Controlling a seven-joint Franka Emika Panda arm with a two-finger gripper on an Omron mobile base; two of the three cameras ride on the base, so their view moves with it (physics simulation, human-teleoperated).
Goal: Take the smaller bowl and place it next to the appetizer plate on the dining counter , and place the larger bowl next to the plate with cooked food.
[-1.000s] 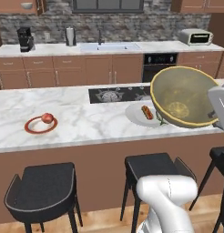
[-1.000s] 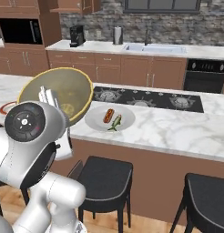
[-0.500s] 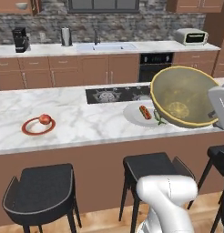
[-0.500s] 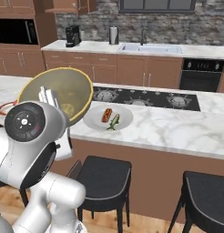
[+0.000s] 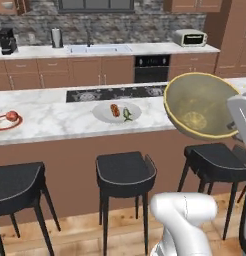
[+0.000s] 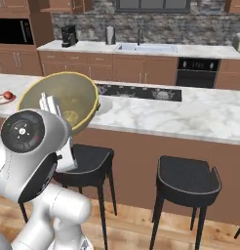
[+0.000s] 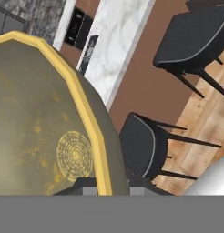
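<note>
Worktop [image 5: 60,122]: long slab, white marble with grey veining, brown wood panel face below. It's the reference for everything here.

Stools [image 5: 126,172]: black, padded square seats with a low back lip and thin dark legs, lined up on the wood floor along the worktop's near face.

Big bowl [image 5: 197,102]: wide, deep, olive-tan, matte, thin yellow rim, yellowish ring mark inside. It is held up in the air off the worktop's near edge, above the stools, tipped so its mouth faces the cameras.

Grey plate [image 5: 116,112]: wide, round, pale, flat on the worktop mid-span, carrying an orange-brown sausage piece plus green bits.

Red-rimmed plate [image 5: 5,121]: small, round, with a red ball on it, towards the worktop's far left end, well apart from the grey plate.

Arm: white, elbow raised, wrist level with the worktop's top.

Tool [image 7: 106,185]: dark tips pinched on the big bowl's yellow rim, one tip either side of the wall.
</note>
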